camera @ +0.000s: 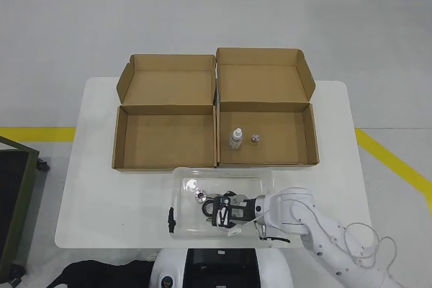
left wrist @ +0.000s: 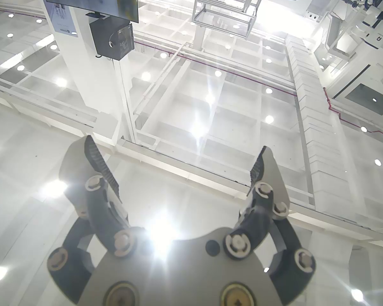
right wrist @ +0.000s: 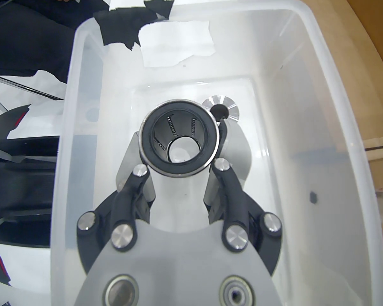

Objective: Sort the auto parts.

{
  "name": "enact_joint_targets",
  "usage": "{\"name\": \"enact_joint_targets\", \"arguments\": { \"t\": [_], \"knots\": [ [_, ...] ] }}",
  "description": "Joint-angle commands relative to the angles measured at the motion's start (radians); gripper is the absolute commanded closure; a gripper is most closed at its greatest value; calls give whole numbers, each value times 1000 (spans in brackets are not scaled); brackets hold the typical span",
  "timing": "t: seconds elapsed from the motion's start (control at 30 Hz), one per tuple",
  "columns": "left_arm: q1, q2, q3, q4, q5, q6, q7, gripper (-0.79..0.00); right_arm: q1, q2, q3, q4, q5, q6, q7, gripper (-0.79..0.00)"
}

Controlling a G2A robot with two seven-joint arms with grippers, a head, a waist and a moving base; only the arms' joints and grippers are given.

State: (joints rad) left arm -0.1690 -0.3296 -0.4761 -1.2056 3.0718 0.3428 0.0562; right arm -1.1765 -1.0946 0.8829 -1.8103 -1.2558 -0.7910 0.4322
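Note:
My right gripper (right wrist: 178, 157) is inside the clear plastic bin (right wrist: 322, 65) and is shut on a cylindrical metal bearing (right wrist: 178, 143) with black end rings, whose open bore faces the camera. A small silver disc-shaped part (right wrist: 221, 106) lies on the bin floor just beyond the bearing. From above, the right gripper (camera: 219, 209) is at the bin's (camera: 223, 171) middle, with small silver parts (camera: 196, 191) toward its left end. My left gripper (left wrist: 175, 163) points up at the ceiling, open, with nothing between its toothed fingers.
Two open cardboard boxes stand behind the bin. The left box (camera: 165, 140) holds nothing visible. The right box (camera: 302, 137) holds a white bottle (camera: 235, 138) and a small metal part (camera: 255, 137). Black tape (right wrist: 127, 26) sticks to the bin's end wall.

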Motion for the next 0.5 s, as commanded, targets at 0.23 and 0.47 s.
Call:
{"name": "enact_joint_targets", "arguments": {
  "t": [0.23,0.47],
  "knots": [
    [0,0,0,0,0,0,0,-785,-50,22,96,-132,6,-26,-105,0],
    [0,0,0,0,0,0,0,-785,-89,29,147,-216,6,3,-213,0]
  ]
}}
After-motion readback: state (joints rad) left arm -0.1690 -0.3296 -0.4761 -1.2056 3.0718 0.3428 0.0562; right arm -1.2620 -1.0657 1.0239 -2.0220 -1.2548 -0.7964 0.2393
